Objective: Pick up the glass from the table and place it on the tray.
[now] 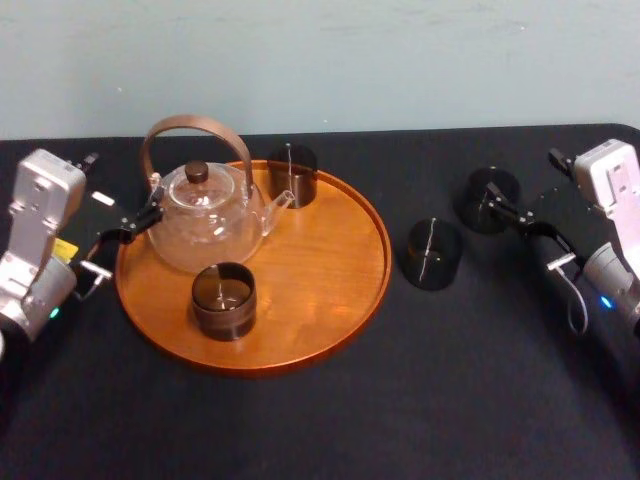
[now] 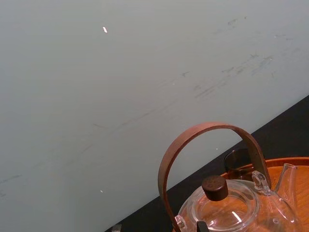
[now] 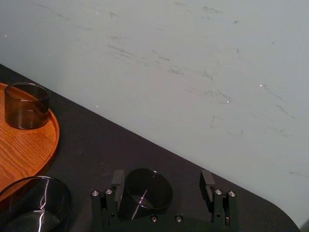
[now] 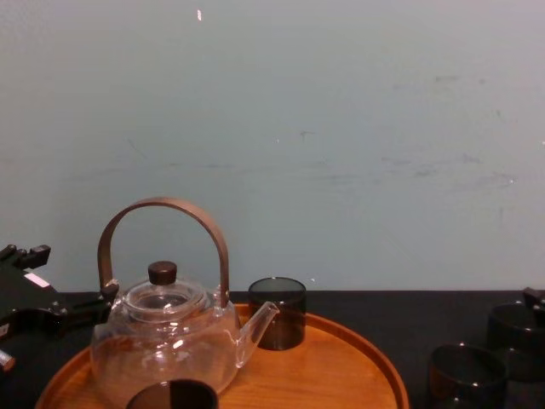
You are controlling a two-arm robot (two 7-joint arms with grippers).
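- Table [image 1: 330,420]: wide flat top, matte black all over. Its far edge runs along a pale wall [image 1: 400,60], and its far right corner is rounded.
- Tray [image 1: 335,290]: round, orange-brown wood with a low raised rim. It sits flat on the table, left of centre.
- Nearer glass [image 1: 433,254]: dark, smoky, short and upright. It stands on the bare table just right of the tray rim, not touching it.
- Farther glass [image 1: 488,199]: the same type, upright. It stands on the table behind and to the right of the nearer glass, close to it.
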